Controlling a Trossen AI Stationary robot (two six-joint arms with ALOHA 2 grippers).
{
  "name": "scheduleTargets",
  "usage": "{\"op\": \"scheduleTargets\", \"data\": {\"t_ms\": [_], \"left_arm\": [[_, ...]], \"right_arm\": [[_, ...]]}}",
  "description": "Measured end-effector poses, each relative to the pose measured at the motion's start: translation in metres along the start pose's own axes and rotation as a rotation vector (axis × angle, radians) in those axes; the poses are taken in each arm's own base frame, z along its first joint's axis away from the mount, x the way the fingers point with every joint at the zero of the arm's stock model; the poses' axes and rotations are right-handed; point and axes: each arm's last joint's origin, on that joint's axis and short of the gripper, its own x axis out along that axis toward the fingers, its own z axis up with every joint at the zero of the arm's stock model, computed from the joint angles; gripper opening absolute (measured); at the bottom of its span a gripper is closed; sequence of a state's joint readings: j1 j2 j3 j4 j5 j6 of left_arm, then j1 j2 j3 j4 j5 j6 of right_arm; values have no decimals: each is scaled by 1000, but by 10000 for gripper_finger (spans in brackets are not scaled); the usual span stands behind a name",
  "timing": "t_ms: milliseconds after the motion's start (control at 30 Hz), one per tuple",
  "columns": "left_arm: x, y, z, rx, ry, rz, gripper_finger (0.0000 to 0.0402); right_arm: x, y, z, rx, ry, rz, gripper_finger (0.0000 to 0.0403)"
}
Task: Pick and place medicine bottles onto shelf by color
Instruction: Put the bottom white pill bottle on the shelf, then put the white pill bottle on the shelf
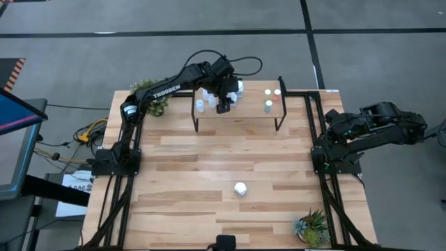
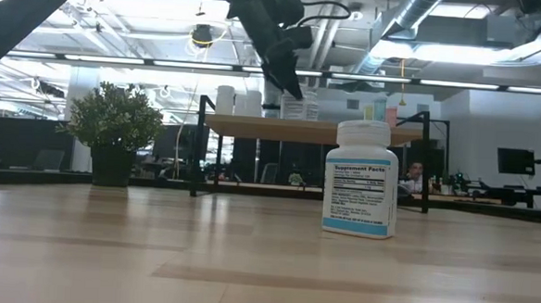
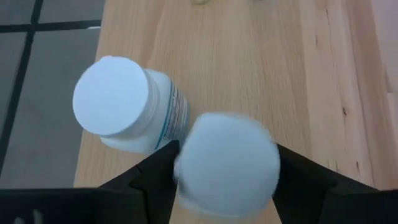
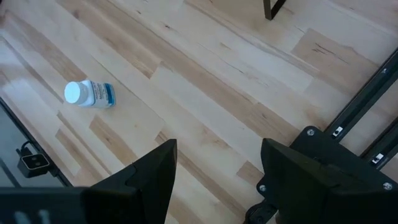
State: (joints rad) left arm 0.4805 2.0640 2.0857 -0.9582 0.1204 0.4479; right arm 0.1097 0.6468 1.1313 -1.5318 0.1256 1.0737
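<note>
1. Shelf [image 1: 240,120]: a small raised platform with a light wood top and thin black legs, at the far edge of the table.
2. White bottles [image 1: 204,97]: a cluster standing upright on the shelf's left part.
3. Small coloured bottles [image 1: 272,98]: yellowish, reddish and teal, upright on the shelf's right part.
4. Lone white bottle [image 1: 240,189]: white cap, label with a blue band, upright on the tabletop, well apart from the shelf.

Open-plan lab/office: exposed ceiling ducts [image 2: 426,20], strip lights, monitor [image 2: 514,161] (far right).
</note>
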Motion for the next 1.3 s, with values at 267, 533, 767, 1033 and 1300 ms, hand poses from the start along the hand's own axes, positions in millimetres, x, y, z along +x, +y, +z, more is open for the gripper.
{"op": "scheduleTargets", "data": {"t_ms": [267, 533, 767, 1033, 1300], "left_arm": [[0, 0, 4, 6, -35, 15, 221], [0, -1, 9, -29, -76, 36, 221], [-10, -5, 21, -6, -121, 67, 222], [-48, -16, 51, 33, -261, 96, 222], [-73, -51, 54, -19, -190, -26, 222]], "right_arm": [[0, 0, 0, 0, 0, 0, 255], [0, 0, 0, 0, 0, 0, 255], [0, 0, 0, 0, 4, 2, 255], [0, 0, 0, 0, 4, 2, 255], [0, 0, 0, -17, 4, 2, 255]]}}
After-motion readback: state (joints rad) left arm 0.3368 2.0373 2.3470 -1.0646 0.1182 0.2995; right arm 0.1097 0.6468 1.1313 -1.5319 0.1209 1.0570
